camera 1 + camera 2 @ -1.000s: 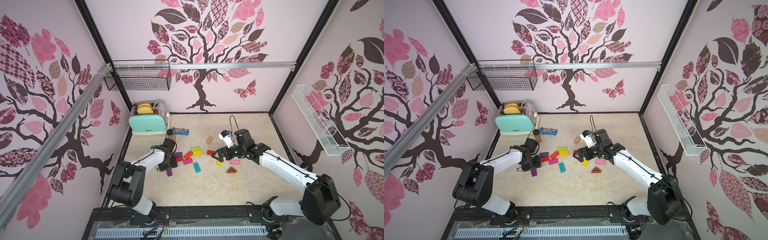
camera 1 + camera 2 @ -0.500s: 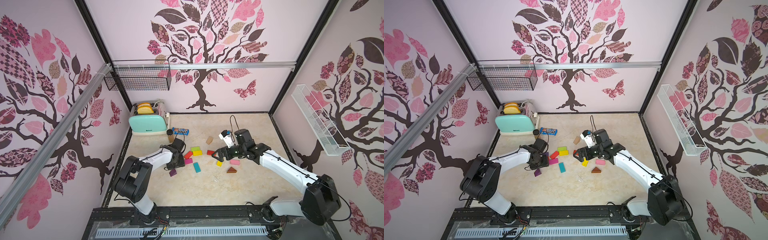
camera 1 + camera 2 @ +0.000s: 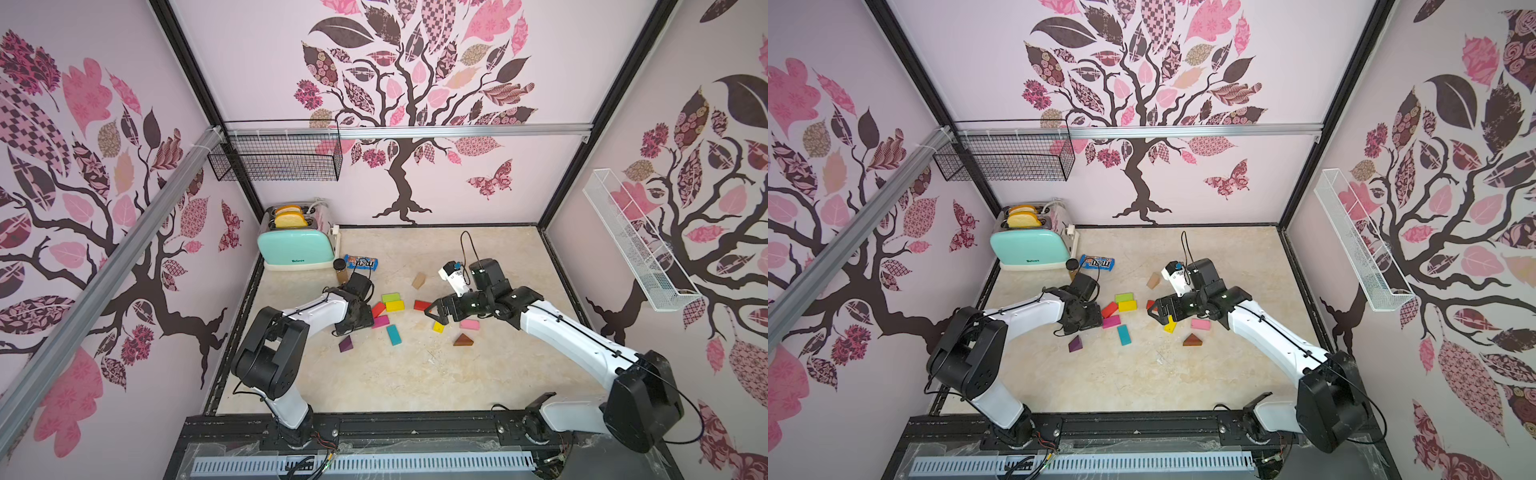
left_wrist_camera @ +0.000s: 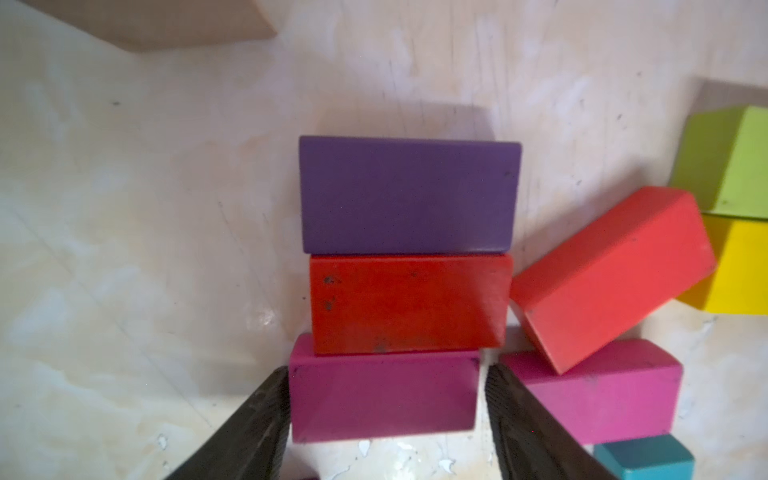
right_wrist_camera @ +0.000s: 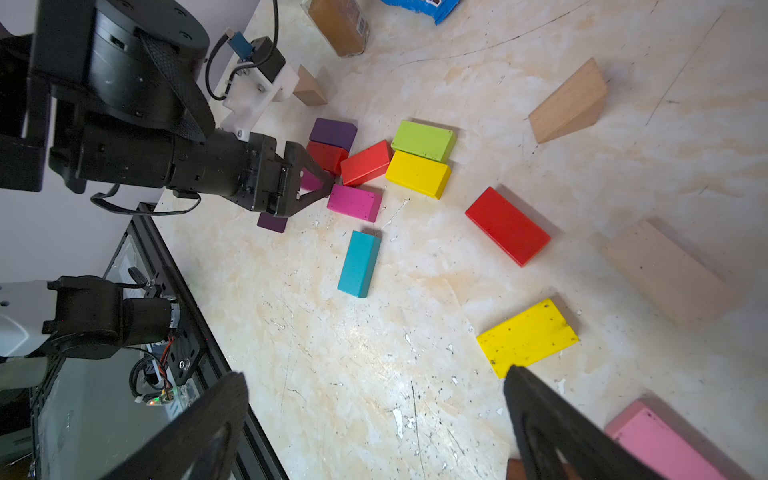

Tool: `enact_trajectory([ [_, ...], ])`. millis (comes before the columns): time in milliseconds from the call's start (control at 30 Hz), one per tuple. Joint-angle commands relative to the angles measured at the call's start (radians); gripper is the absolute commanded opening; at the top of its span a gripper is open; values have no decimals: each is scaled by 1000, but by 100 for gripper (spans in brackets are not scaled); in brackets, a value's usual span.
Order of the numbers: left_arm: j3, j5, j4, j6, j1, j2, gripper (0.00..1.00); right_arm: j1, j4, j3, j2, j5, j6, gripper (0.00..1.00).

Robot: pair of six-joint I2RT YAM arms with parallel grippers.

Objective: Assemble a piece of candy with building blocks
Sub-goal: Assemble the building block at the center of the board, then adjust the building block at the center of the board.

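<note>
The building blocks lie scattered on the marble floor. In the left wrist view a purple block (image 4: 409,195), a red block (image 4: 409,303) and a magenta block (image 4: 382,395) sit in a touching row. My left gripper (image 4: 386,374) straddles the magenta one, open, with a sliver of gap at one finger. Green (image 3: 390,297), yellow (image 3: 395,306), slanted red (image 3: 378,309), another magenta (image 3: 380,321) and teal (image 3: 394,335) blocks lie beside it. My right gripper (image 5: 374,374) hovers wide open over bare floor, one finger next to a flat yellow block (image 5: 528,336).
A mint toaster (image 3: 296,249), a brown jar (image 3: 340,269) and a blue M&M's packet (image 3: 361,262) stand at the back left. Loose pieces: purple triangle (image 3: 345,344), brown triangle (image 3: 463,340), pink block (image 3: 470,324), red block (image 3: 422,305), tan piece (image 3: 419,281).
My left gripper slid right into the block cluster, then its jaws widened off the magenta block. The right arm has stayed still.
</note>
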Motion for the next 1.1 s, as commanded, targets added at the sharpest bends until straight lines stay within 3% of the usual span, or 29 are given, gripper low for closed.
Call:
enact_trajectory([
  [0,-50,59,-17,-5,4,-16,81,2,-43,72,3,30,-37,99],
  [300,-94,114,-107,9,3,-249,82,3,-92,227,152,42,-73,99],
  [533,-135,188,-101,-2,5,-361,81,46,-226,512,452,89,-250,97],
  [733,-176,215,-113,1,22,-452,82,73,-291,725,658,42,-139,86],
  [1067,-210,298,-108,53,134,-516,82,106,-306,836,855,44,-49,79],
])
